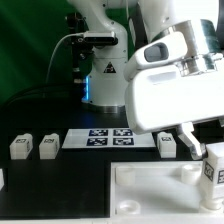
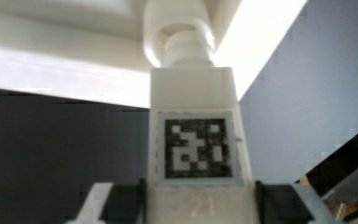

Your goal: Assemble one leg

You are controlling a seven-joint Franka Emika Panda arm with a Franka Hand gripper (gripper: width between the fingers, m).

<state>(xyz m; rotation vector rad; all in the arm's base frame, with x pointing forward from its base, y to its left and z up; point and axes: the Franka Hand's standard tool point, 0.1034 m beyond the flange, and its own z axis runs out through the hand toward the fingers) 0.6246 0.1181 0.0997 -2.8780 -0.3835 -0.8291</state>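
Observation:
My gripper [image 1: 204, 150] is shut on a white leg [image 1: 212, 167] with a black-and-white tag on its face, held upright at the exterior view's right edge. The leg stands over the near right part of the white tabletop [image 1: 140, 195]. In the wrist view the leg [image 2: 197, 120] fills the middle, its round end against the tabletop's white surface [image 2: 51, 60], and my gripper [image 2: 197, 205] has its two black pads [image 2: 130, 200] pressed on the leg's sides. Three more legs [image 1: 19, 146] [image 1: 49, 146] [image 1: 166, 143] lie on the black table.
The marker board [image 1: 105, 138] lies flat at the back between the loose legs. The robot's white base [image 1: 105, 70] and a cable stand behind it. The tabletop has raised edges and round corner sockets [image 1: 187, 173].

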